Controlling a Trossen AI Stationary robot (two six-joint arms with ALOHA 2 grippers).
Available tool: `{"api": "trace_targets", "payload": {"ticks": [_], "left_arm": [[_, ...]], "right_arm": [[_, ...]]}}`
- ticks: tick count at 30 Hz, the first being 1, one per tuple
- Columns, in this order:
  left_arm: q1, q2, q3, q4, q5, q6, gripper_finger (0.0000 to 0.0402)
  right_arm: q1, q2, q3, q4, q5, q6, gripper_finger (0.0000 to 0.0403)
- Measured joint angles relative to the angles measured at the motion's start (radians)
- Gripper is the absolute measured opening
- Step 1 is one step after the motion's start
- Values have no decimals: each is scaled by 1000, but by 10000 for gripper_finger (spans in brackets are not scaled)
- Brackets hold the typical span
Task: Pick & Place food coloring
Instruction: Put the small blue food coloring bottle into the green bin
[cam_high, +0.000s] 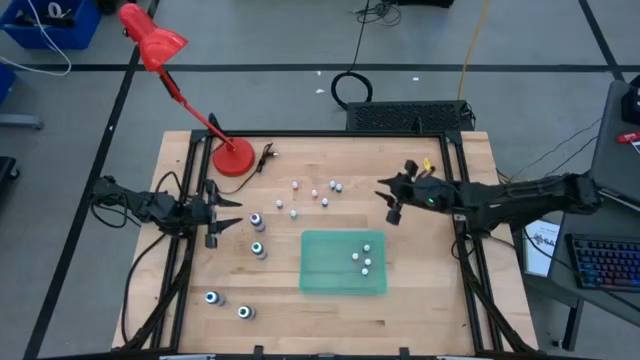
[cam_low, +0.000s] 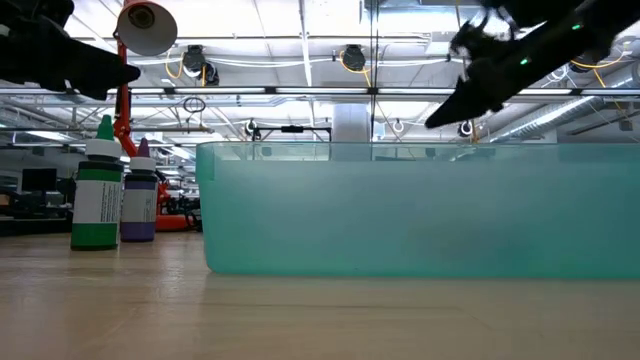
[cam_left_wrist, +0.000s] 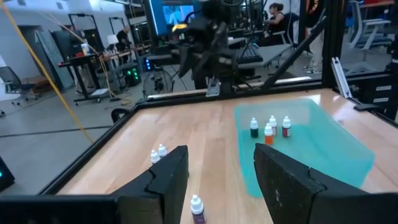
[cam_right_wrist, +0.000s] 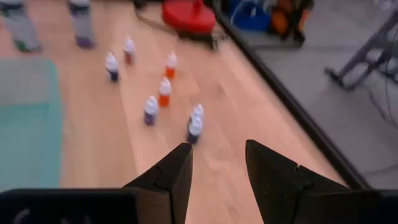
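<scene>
Two dark arms reach in over a wooden table (cam_high: 400, 300) from opposite edges. Largest thing on the boards is a red desk lamp (cam_high: 160, 45), its round base (cam_high: 233, 158) planted near the far left corner. Next, a shallow teal tray (cam_high: 330, 280) sits a little right of centre toward the near edge; four small food coloring bottles (cam_high: 363, 257) stand bunched in its right half. The left gripper (cam_high: 222, 213) hangs at the left side of the table, its fingers (cam_left_wrist: 168, 177) parted with nothing between them, pointing across toward the tray. The right gripper (cam_high: 392, 203) hovers above the table right of the tray's far corner, fingers (cam_right_wrist: 177, 171) likewise spread and empty. Four slightly bigger bottles stand left of the tray: two (cam_high: 257, 235) just beside the left gripper, two more (cam_high: 228, 304) near the front left. A loose scatter of tiny whitish bottles (cam_high: 312, 193) stands between the lamp base and the right gripper, beyond the tray, well apart from both grippers.
</scene>
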Motion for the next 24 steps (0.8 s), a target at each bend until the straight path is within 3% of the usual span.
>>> {"api": "trace_targets", "payload": {"ticks": [5,13,16,24], "left_arm": [[0,0,0,-2,0,3,186],[0,0,0,-2,0,3,186],[0,0,0,-2,0,4,186],[0,0,0,-2,0,4,186]], "right_arm": [[-122,218,186,-73,-188,-26,140],[-221,623,616,-393,-298,-135,141],[-224,725,674,-403,-365,-135,142],[-235,835,708,-363,-363,-140,142]]}}
